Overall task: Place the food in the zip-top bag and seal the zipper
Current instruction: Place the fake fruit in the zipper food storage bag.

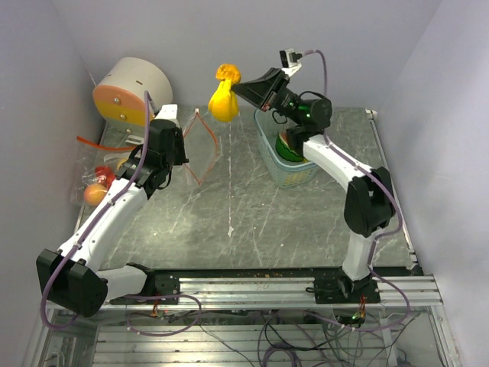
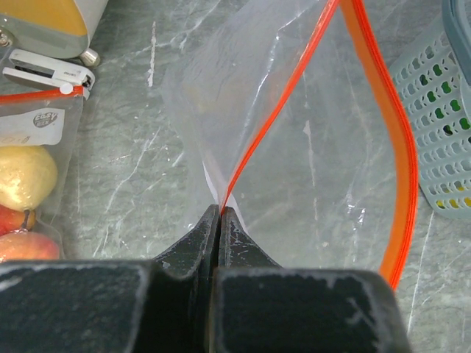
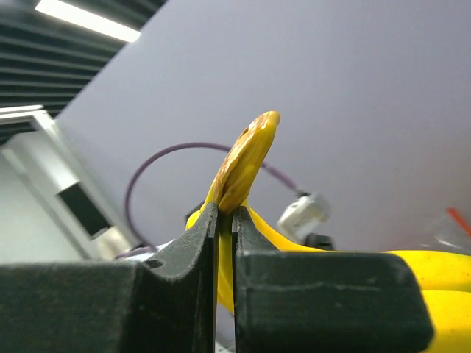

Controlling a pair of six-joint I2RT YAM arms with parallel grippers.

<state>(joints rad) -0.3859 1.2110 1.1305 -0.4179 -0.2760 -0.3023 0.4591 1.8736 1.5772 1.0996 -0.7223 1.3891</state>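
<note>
Raised right hand (image 3: 224, 212) clamped; left hand (image 2: 219, 211) clamped lower

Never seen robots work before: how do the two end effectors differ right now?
What they hold: the left end effector pinches the rim of the zip-top bag; the right end effector pinches the yellow banana. Height: the left is lower, but well above the table; the right is up in the air, pointing upward. Both are shut tight.

Nothing legible. Only print in view: small white label (image 2: 32, 125) on the filled bag (image 2: 68, 151), left edge of left wrist view. Dark lettering on it, too blurry to read.
</note>
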